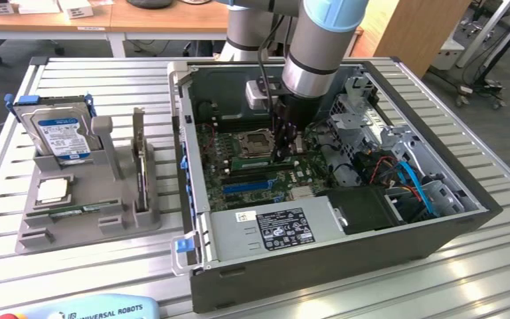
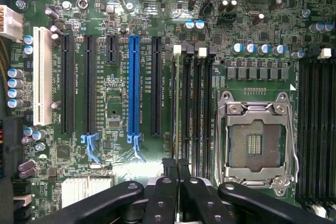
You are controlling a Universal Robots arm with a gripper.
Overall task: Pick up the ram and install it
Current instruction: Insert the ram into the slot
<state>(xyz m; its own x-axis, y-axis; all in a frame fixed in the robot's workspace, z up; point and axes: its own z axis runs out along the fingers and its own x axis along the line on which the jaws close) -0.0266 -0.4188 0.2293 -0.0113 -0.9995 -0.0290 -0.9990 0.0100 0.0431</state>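
Nearest the lens, between seven and eight o'clock of the exterior view, a pale-blue teach pendant (image 1: 91, 309) rests on the slatted table (image 1: 467, 279). At nine o'clock a grey fixture (image 1: 104, 229) carries four parts. A silver hard drive (image 1: 60, 133) with a blue label stands upright at its eleven o'clock, and a square processor chip (image 1: 51, 191) lies flat in front of it. The ram (image 1: 82, 211) — a narrow green stick — lies flat in the trough along the fixture's near edge, and an expansion card (image 1: 138, 159) stands on edge at its three o'clock. Just beside the fixture, the open computer case (image 1: 326, 266) lies with its motherboard (image 1: 237, 176) facing up. The arm (image 1: 321, 46) reaches down into it from twelve o'clock, and the gripper (image 1: 286, 149) hangs low over the board, at one end of another green ram stick standing at the memory slots. In the wrist view the jaws stand narrow, the two black fingertips (image 2: 169, 167) side by side with a slim gap; whether anything thin is pinched there I cannot tell. They sit over one end of the memory slots (image 2: 197, 108), which lie between a blue card slot (image 2: 133, 85) and the open processor socket (image 2: 254, 140). At four o'clock of the case a blue cable (image 1: 419, 186) curves down.
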